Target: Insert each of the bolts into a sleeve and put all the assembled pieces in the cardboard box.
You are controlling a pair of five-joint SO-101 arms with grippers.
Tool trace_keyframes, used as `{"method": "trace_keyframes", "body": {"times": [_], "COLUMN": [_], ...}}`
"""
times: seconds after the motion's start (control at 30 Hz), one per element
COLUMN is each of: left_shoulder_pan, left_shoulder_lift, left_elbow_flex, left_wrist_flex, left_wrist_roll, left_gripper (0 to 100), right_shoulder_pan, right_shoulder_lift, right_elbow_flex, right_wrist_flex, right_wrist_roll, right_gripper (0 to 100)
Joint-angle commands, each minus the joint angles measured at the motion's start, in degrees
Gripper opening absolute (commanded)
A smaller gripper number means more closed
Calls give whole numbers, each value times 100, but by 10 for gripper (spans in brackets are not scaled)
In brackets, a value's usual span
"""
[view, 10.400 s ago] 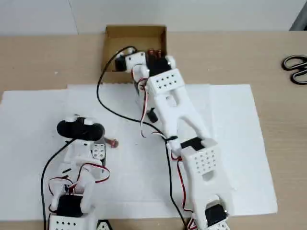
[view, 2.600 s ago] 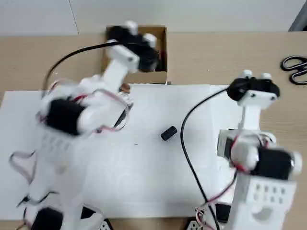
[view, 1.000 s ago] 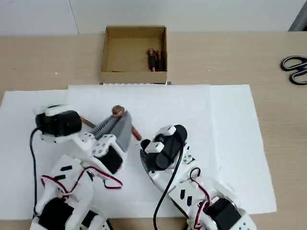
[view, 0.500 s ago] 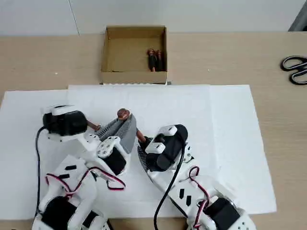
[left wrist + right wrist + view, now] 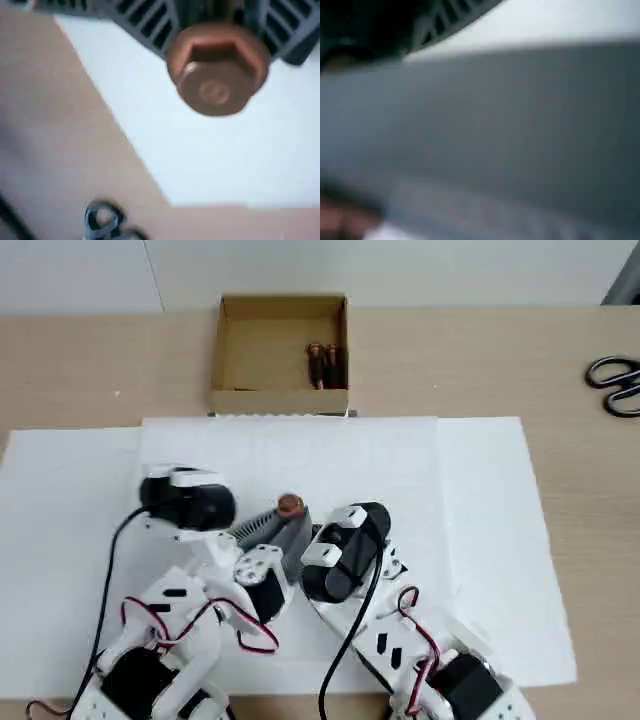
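My left gripper (image 5: 287,514) is shut on a copper bolt (image 5: 290,505) over the white paper, low in the middle of the high view. In the left wrist view the bolt's hexagonal head (image 5: 217,75) sticks out between the grey ribbed fingers (image 5: 142,22). My right arm's wrist (image 5: 345,545) sits close against the left gripper, on its right, and hides its own gripper. The right wrist view is a grey blur with a ribbed finger (image 5: 445,20) at one edge. The cardboard box (image 5: 280,400) stands at the back and holds assembled pieces (image 5: 325,362).
White paper (image 5: 480,500) covers the table in front of the box. Scissors (image 5: 615,380) lie at the far right edge on the bare wood, and appear again as scissors (image 5: 107,222) in the left wrist view.
My left arm has carried the bolt to the right and slightly nearer, up against the right arm's wrist. The right arm has hardly moved.
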State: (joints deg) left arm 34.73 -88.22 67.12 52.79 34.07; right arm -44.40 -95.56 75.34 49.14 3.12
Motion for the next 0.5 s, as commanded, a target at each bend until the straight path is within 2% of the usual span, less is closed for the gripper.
{"method": "trace_keyframes", "body": {"times": [0.0, 0.2, 0.3, 0.47], "left_shoulder_pan": [360, 422, 422, 413], "left_shoulder_lift": [-53, -62, -70, -70], "left_elbow_flex": [-66, -75, -66, -75], "left_wrist_flex": [369, 905, 923, 923], "left_wrist_roll": [-26, -202, -466, -466], "left_gripper": [6, 6, 6, 32], "right_shoulder_pan": [-57, -57, -57, -57], "right_shoulder_lift": [-48, -48, -48, -48], "right_elbow_flex": [-79, -88, -88, -88], "right_wrist_flex": [-154, -154, -154, -154], "right_wrist_roll": [62, 62, 62, 62], "right_gripper": [2, 2, 2, 2]}}
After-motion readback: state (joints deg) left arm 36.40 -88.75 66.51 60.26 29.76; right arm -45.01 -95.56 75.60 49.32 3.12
